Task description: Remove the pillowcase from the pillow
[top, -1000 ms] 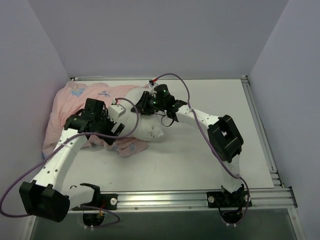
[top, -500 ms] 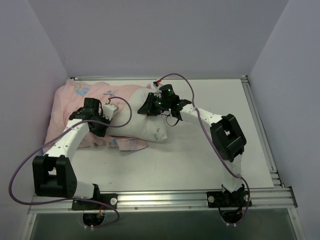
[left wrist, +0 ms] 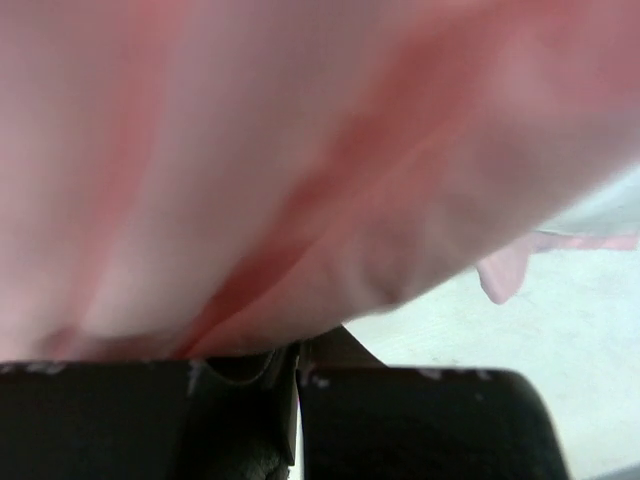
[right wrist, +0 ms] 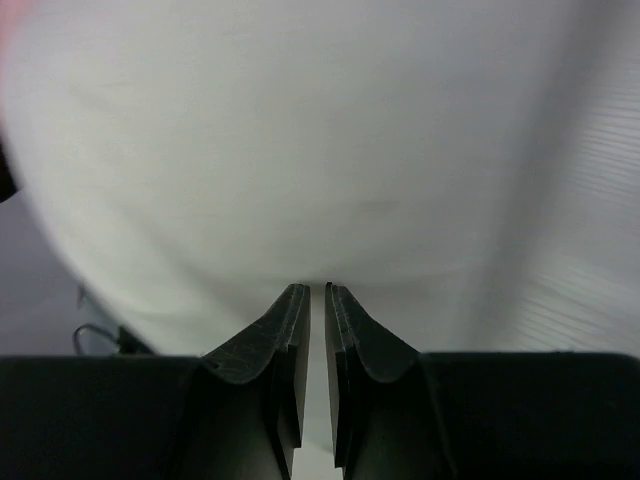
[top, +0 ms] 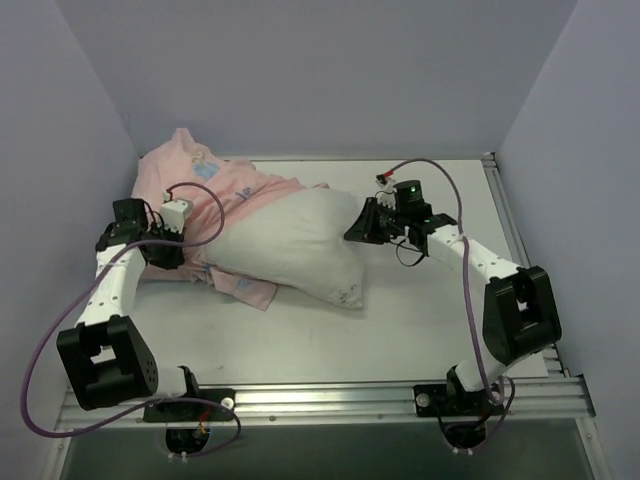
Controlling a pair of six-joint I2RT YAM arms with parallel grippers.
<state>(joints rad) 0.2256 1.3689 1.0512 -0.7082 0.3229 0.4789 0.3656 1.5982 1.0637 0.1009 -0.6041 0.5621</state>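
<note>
The white pillow (top: 300, 250) lies across the middle of the table, its left end still inside the pillowcase (top: 205, 190), which shows its pale pink side and is bunched toward the back left corner. My left gripper (top: 176, 254) is shut on a fold of the pillowcase; pink cloth (left wrist: 300, 150) fills the left wrist view above the closed jaws of that gripper (left wrist: 298, 350). My right gripper (top: 354, 231) pinches the pillow's right end. In the right wrist view its fingertips (right wrist: 298, 300) bite into white pillow fabric (right wrist: 330, 150).
The purple side walls stand close to the left and the right of the table (top: 420, 320). A metal rail (top: 400, 395) runs along the near edge between the arm bases. The pillowcase's printed edge (top: 248, 288) hangs under the pillow's front.
The left gripper shut on the pillowcase and drew it left and back. The right gripper pulled the pillow to the right. Much more white pillow is uncovered.
</note>
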